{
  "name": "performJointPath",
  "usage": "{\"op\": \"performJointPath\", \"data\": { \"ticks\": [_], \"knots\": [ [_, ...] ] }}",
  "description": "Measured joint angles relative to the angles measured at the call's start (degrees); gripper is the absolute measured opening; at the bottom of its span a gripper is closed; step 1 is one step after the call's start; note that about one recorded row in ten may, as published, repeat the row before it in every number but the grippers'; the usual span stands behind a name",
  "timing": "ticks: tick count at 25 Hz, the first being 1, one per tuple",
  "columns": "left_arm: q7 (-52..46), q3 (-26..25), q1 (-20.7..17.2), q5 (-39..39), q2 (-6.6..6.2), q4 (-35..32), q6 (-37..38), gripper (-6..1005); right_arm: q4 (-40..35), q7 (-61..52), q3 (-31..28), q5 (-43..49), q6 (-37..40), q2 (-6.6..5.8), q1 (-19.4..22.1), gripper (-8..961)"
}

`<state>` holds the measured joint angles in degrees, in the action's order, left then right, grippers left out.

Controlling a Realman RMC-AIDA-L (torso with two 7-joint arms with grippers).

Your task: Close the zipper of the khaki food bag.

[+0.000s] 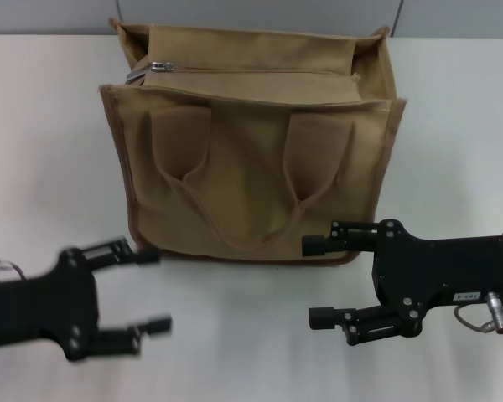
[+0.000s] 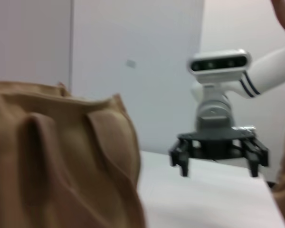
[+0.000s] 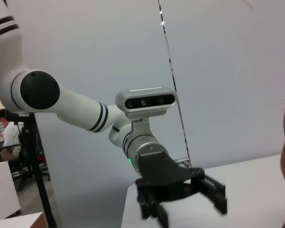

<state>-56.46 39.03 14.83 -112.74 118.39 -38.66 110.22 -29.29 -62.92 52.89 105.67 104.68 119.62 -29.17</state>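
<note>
Zipper (image 1: 260, 74): runs across the top panel of the bag (image 1: 251, 167), from the left end toward the right end. Silver slider (image 1: 161, 66) sits at the left end of the line, with a metal pull tab just beside it. Whether the teeth are meshed along the whole line cannot be told from the head view.

Bag stands upright on the white counter (image 1: 42, 151), at the middle of the far edge, broad face toward the robot. One looped handle hangs flat against that face. Side flaps stand up at both ends of the top. Darker piping follows the edges.

Left gripper (image 1: 151, 289): low over the near-left part of the counter, in front of the bag's lower left corner and pointing right. Fingers apart, nothing between them. Upper fingertip is close to the bag's bottom edge; contact cannot be told.

Right gripper (image 1: 318, 280): over the near-right part of the counter, pointing left. Fingers spread apart, empty. Upper fingertip lies in front of the bag's lower right edge; contact cannot be told.

Left wrist view: bag face close by, right gripper farther off, fingers apart. Right wrist view: left gripper over the counter, fingers apart; a sliver of bag at the frame edge.
</note>
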Motion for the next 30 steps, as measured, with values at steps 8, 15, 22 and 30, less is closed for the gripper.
{"op": "performJointPath", "data": {
  "ticks": [8, 15, 22, 30],
  "knots": [
    [1.17, -25.42, -0.44, 3.01, 0.12, 3.84, -3.1, 831, 7.15, 7.46, -0.48, -2.2, -0.21, 0.0, -0.36, 813],
    [1.98, -29.53, 3.37, 6.47, 0.3, 10.47, -11.64, 831, 11.38, 12.86, -0.54, -4.67, -0.37, 0.04, -0.45, 811],
    [5.33, -22.92, 8.53, 6.33, 0.51, 15.04, -18.37, 831, 13.48, 14.0, -0.59, -4.67, -0.38, 0.1, -0.57, 810],
    [5.39, -19.7, 10.59, 10.8, 0.7, 16.77, -19.58, 830, 14.74, 14.32, -0.6, -4.67, -1.17, 0.11, -0.54, 809]
  ]
}}
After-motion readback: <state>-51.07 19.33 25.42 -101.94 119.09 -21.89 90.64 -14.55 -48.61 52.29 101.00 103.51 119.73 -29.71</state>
